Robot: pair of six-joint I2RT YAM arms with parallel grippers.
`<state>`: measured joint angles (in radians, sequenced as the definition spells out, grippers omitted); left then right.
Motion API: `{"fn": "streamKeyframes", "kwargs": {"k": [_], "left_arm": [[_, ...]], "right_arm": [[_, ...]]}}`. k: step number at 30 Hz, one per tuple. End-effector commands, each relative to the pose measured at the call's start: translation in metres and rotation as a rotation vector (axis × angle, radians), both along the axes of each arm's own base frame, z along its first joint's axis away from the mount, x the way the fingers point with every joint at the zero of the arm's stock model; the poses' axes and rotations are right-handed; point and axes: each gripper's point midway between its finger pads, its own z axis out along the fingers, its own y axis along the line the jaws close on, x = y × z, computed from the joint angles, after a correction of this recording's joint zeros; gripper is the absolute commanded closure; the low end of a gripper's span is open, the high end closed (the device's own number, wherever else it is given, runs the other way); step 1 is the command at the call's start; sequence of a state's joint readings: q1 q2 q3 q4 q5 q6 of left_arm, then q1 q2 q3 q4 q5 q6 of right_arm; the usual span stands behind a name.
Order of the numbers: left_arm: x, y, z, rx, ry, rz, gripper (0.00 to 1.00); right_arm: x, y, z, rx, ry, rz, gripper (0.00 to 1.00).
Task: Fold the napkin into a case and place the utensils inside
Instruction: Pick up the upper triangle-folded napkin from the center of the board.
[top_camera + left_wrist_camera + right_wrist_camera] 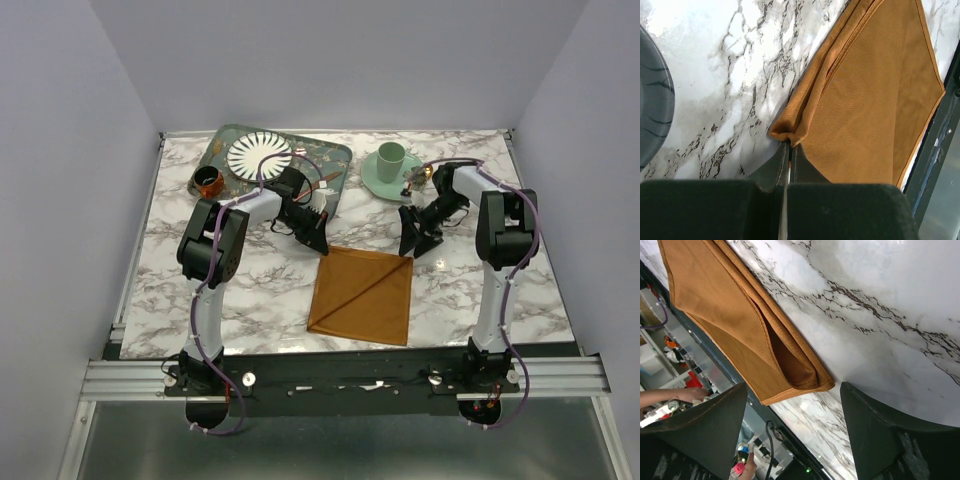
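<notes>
— Progress: how far is the fold taken?

— Partway, it is judged. The napkin (362, 295) is laid on the table (190, 290) between the two arms. It is doubled into a squarish stack with a diagonal edge across its top. No narrow case is formed yet.

— And the grippers?

— The left gripper (316, 238) is set at the far left corner with its fingers (771, 170) pressed together, and the corner appears to be pinched at their tips. The right gripper (415, 243) is placed at the far right corner with its fingers (710, 420) spread wide, and nothing is gripped.

— What is left?

— Further folds are needed, then the loading. The utensils cannot be picked out with certainty, and nothing is seen tucked into the cloth.
</notes>
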<state>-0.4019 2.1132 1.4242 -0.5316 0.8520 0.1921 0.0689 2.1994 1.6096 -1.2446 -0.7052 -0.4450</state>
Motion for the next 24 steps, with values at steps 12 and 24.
{"fn": "streamKeyframes", "kwargs": {"k": [12, 24], "left_arm": [[-0.001, -0.010, 0.010, -0.022, -0.051, -0.025, 1.00], [-0.002, -0.009, 0.017, -0.028, -0.086, -0.032, 1.00]], "right_arm": [[-0.004, -0.002, -0.017, -0.015, 0.060, 0.069, 0.41], [-0.003, -0.001, -0.002, 0.015, 0.001, 0.096, 0.76]]}}
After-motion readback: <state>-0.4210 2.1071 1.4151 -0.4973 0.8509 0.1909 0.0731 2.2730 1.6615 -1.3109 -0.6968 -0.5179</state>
